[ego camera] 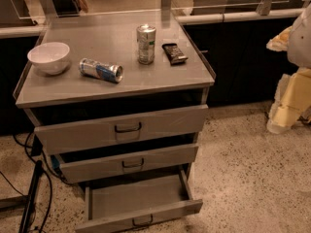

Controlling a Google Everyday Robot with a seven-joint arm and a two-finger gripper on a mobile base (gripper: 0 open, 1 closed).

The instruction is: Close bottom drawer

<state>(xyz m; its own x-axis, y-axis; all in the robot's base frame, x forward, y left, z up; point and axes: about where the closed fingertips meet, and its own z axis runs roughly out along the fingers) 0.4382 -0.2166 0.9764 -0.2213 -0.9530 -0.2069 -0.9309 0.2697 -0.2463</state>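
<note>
Cabinet (116, 93): grey metal, three drawers, fills centre of view. It stands on a speckled floor (243, 178).

Bottom drawer (138, 200): at 6 o'clock in frame, lowest of the three. Pulled far out, with the flat grey interior bare and nothing seen inside. The front panel is slim and runs slightly skewed, its right end higher in frame than its left.

Top drawer (87, 130) and middle drawer (97, 165): each ajar by a narrow dark gap. Not the job.

Gripper (287, 101): pale shape at 3 o'clock, by the right edge. It is well apart from the cabinet and above floor level. It is open and holds nothing.

On the cabinet top:
- bowl (49, 57) at 9 o'clock
- lying can (101, 70) just right of the bowl
- upright can (146, 43) toward 12 o'clock
- dark packet (174, 53) beside the upright can

Cables (34, 193) trail at 8 o'clock.

Handle (142, 222): small dark wire loop at centre of the bottom front.

Handling, judged:
- Sheet metal, so rigid, and likely light while empty.
- Should slide on runners with modest force.
- No grasp needed; a flat push on the front panel would do.
- Push near the handle, dead centre. An off-centre push may rack the drawer and jam it.
- The panel is smooth, so contact could slip upward toward the middle drawer.
- A hard shove might topple the upright can.
</note>
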